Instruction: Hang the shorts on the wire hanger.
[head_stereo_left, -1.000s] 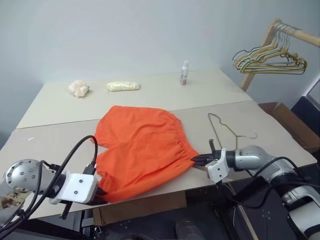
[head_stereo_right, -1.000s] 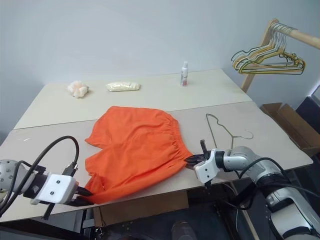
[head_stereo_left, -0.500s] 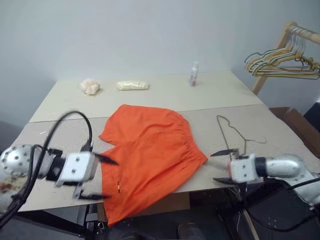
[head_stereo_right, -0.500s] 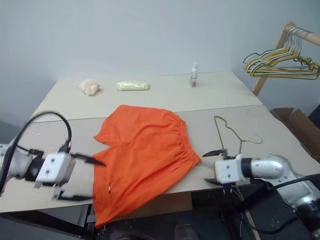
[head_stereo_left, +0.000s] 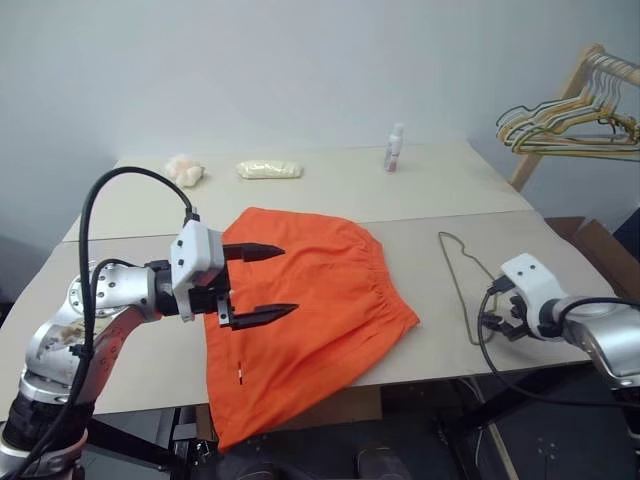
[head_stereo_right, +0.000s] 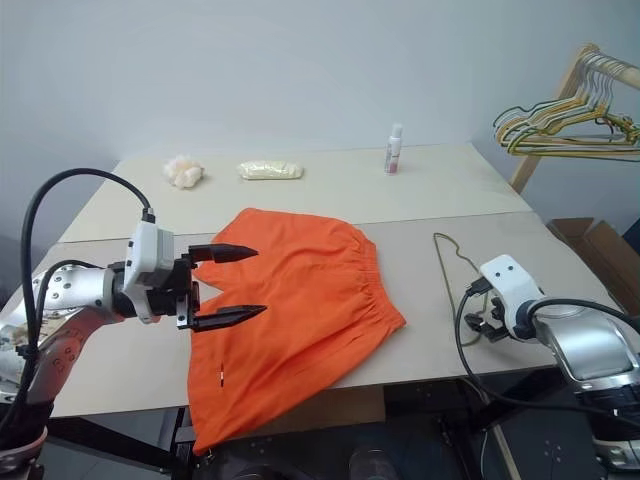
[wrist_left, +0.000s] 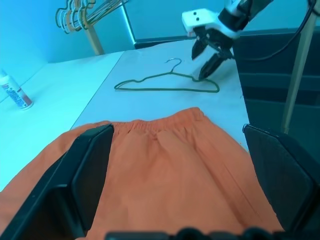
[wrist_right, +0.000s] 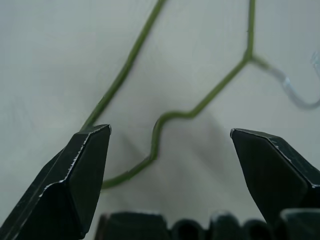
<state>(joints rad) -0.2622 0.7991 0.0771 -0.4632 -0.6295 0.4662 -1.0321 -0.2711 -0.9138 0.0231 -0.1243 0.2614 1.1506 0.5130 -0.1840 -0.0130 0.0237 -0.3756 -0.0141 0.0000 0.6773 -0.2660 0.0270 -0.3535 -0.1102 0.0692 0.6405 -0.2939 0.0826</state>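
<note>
Now the orange shorts (head_stereo_left: 305, 305) lie flat on the table (head_stereo_left: 400, 200), one leg drooping over its near edge. Just beside them lies the wire hanger (head_stereo_left: 462, 285). Left gripper (head_stereo_left: 262, 284) hovers spread above the shorts; right gripper (wrist_left: 209, 54) hangs spread over the hanger, empty.

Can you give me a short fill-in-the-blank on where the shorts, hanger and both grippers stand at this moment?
1. The shorts lie flat on the ___.
2. The left gripper hovers over the shorts with its jaws ___.
3. The open right gripper is poised over the wire ___.
4. The wire hanger lies to the robot's ___ of the shorts.

Missing words: table; open; hanger; right
</note>
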